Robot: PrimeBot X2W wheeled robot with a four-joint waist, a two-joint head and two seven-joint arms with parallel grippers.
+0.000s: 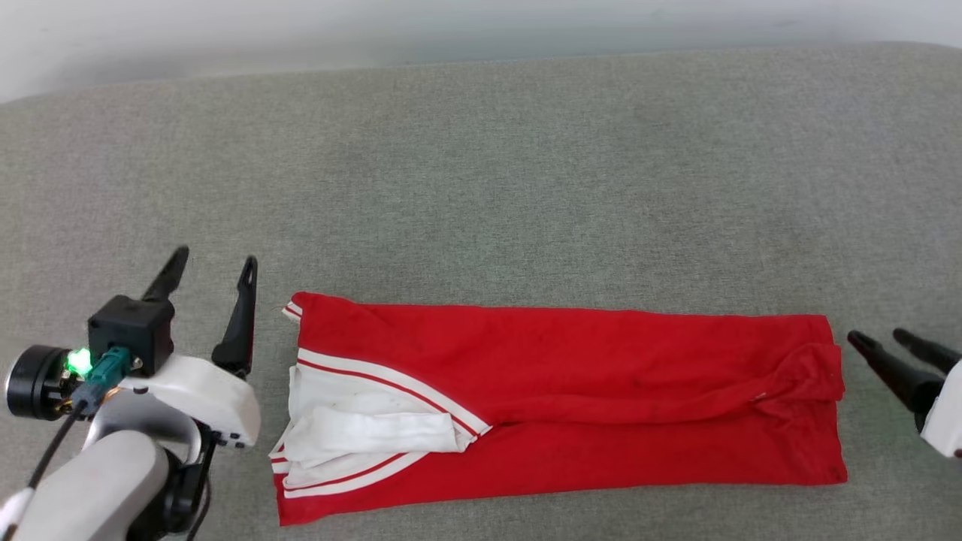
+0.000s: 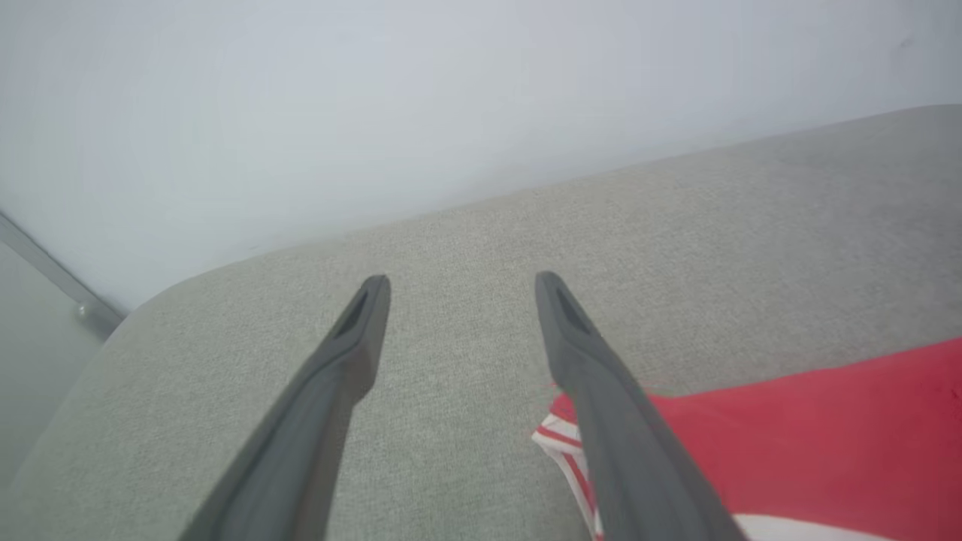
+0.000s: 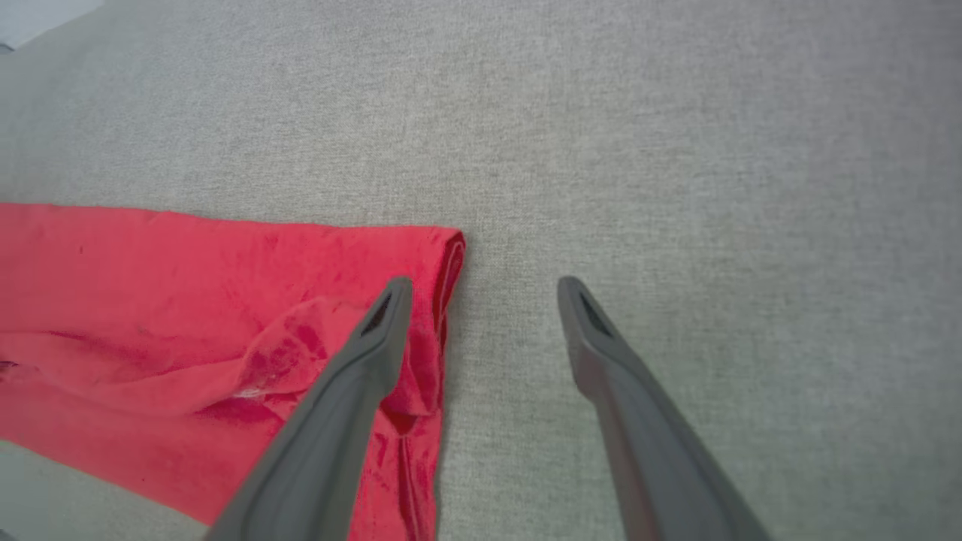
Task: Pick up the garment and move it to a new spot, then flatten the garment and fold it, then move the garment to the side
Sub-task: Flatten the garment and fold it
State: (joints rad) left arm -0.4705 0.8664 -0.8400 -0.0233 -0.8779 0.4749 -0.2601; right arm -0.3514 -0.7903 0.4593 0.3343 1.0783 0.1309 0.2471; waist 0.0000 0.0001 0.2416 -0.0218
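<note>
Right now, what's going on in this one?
The red garment lies folded into a long strip on the grey padded surface, white sleeves at its left end. The left tool sits open beside that end and the right tool open beside the other; neither holds the cloth. The move to the side looks not yet done.

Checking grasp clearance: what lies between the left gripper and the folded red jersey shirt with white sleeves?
The head view shows bare grey fabric surface between left gripper and red jersey shirt.

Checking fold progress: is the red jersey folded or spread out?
Folded lengthwise: the garment lies as a narrow band, edges overlapping along its middle, white sleeves tucked at one end.
</note>
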